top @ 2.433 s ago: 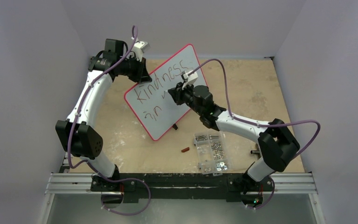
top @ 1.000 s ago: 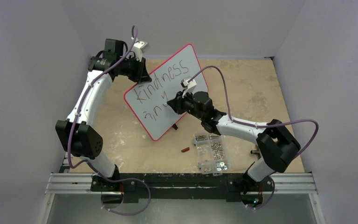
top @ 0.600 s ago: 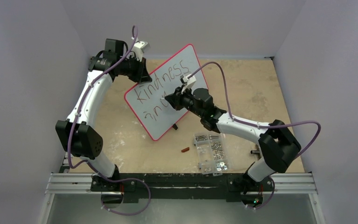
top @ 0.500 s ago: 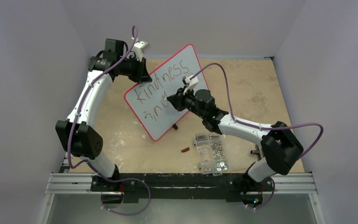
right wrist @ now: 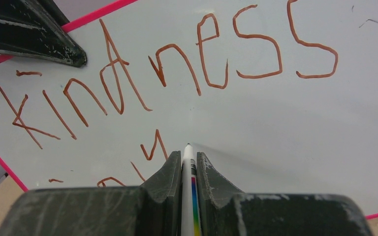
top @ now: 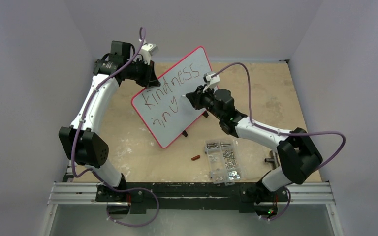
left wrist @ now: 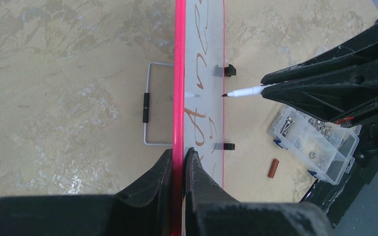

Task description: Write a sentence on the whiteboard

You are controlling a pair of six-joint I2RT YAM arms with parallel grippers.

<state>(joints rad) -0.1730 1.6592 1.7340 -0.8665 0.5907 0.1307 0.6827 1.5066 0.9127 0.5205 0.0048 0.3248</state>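
Note:
The whiteboard [top: 170, 132], white with a red-pink rim, stands tilted at the table's middle. It carries the sentence [top: 171, 84]: "kindness" on one line, "in y" below it. In the right wrist view the strokes [right wrist: 177, 64] are brown-red. My left gripper [top: 149, 77] is shut on the board's top rim toward its left end [left wrist: 179, 73], one finger on each side [left wrist: 178, 150]. My right gripper [top: 192, 98] is shut on a white marker [right wrist: 188, 196]. The marker's tip is just right of the "y". I cannot tell whether it touches the board [right wrist: 285, 128]. The marker also shows in the left wrist view [left wrist: 243, 92].
A clear compartmented screw box [top: 223, 160] lies in front of the board, also in the left wrist view [left wrist: 315, 142]. A small brown cap [top: 195, 158] lies left of it. A wire stand [left wrist: 150, 103] sits behind the board. Grey walls close in the table on three sides.
A "y" has appeared after "in" on the second line. My right gripper with the marker has moved right and a little further away. The left gripper and board have not moved.

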